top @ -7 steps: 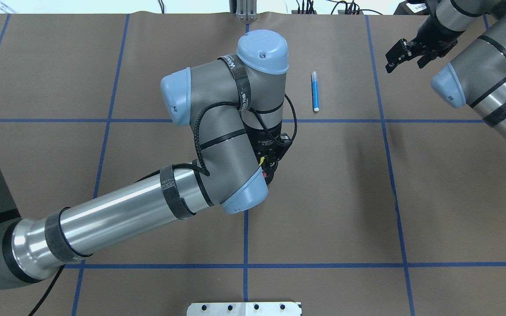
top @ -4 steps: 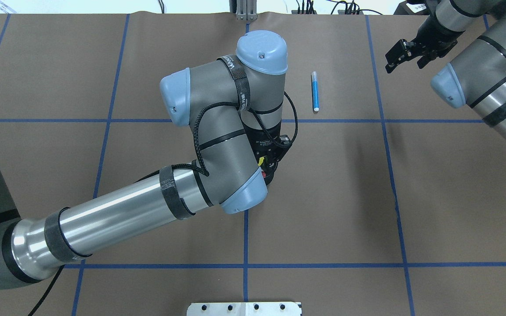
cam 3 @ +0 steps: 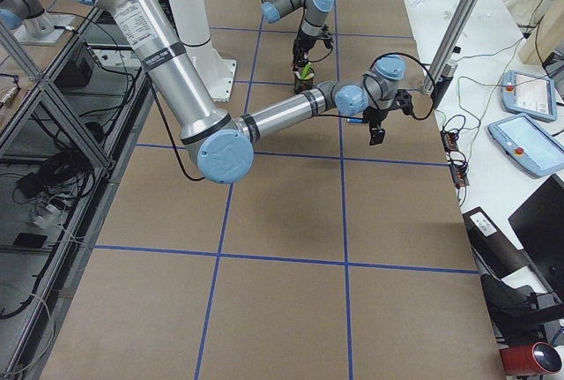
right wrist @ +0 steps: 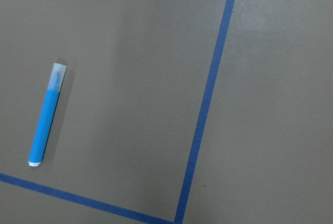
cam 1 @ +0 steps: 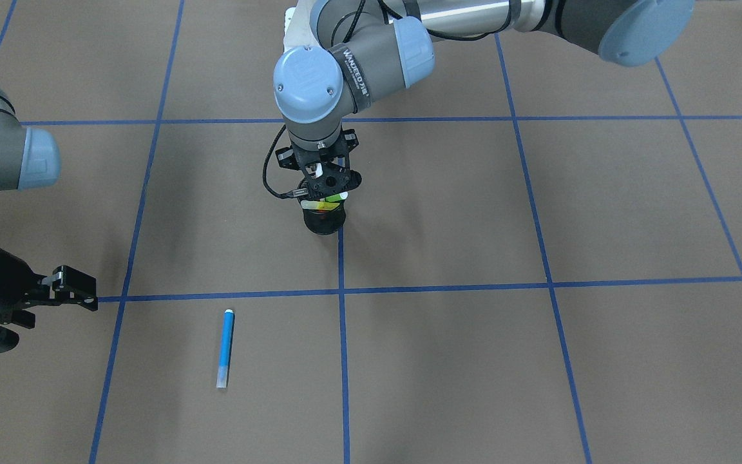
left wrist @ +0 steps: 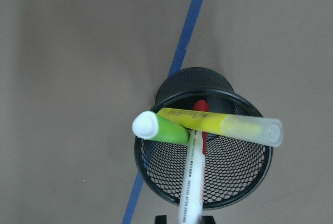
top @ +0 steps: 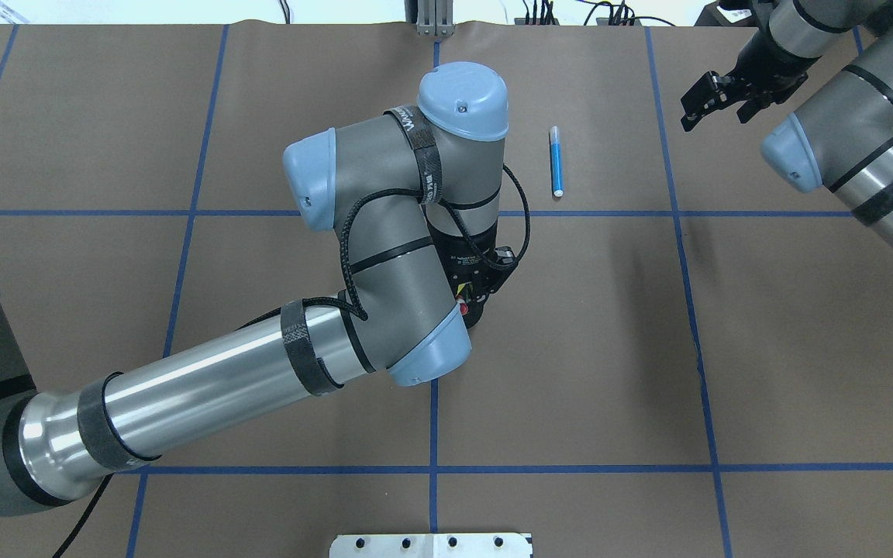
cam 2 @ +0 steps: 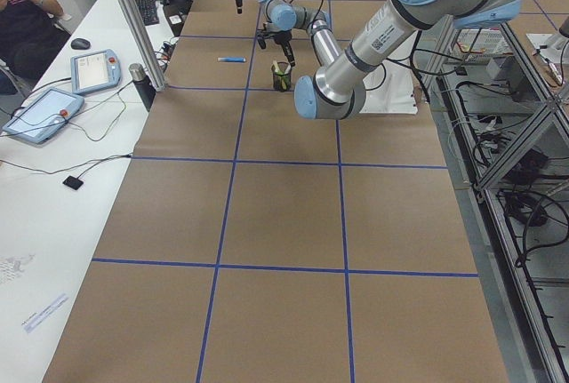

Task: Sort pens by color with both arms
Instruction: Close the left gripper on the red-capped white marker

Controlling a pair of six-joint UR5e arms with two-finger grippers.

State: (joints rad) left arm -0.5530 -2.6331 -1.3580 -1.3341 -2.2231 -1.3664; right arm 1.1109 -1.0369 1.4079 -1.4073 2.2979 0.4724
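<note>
From overhead, the silver-grey left arm (top: 222, 384) hides nearly all of the black mesh cup (cam 1: 324, 222) under its wrist. The left gripper (cam 1: 323, 192) hangs straight over the cup. In the wrist view only two black fingertip ends show at 6 o'clock, cut off by the frame edge, one on each side of the white pen with a red cap (left wrist: 192, 177). Whether they pinch it I cannot tell.

That pen stands in the cup with the light green pen with a white end (left wrist: 166, 129) and the yellow pen with a clear cap (left wrist: 203, 120), the yellow one lying across the rim.

The cup sits on a blue tape line (top: 432, 418) on the brown paper-covered table (top: 586, 349). At 1 o'clock from it the slim blue pen (top: 556, 161) lies flat, alone.

Farther out at 2 o'clock, the right gripper (top: 714, 108) hovers with its fingers spread apart, holding nothing.

Since a second ago the left wrist has shifted slightly toward 6 o'clock. The blue pen has not moved.
</note>
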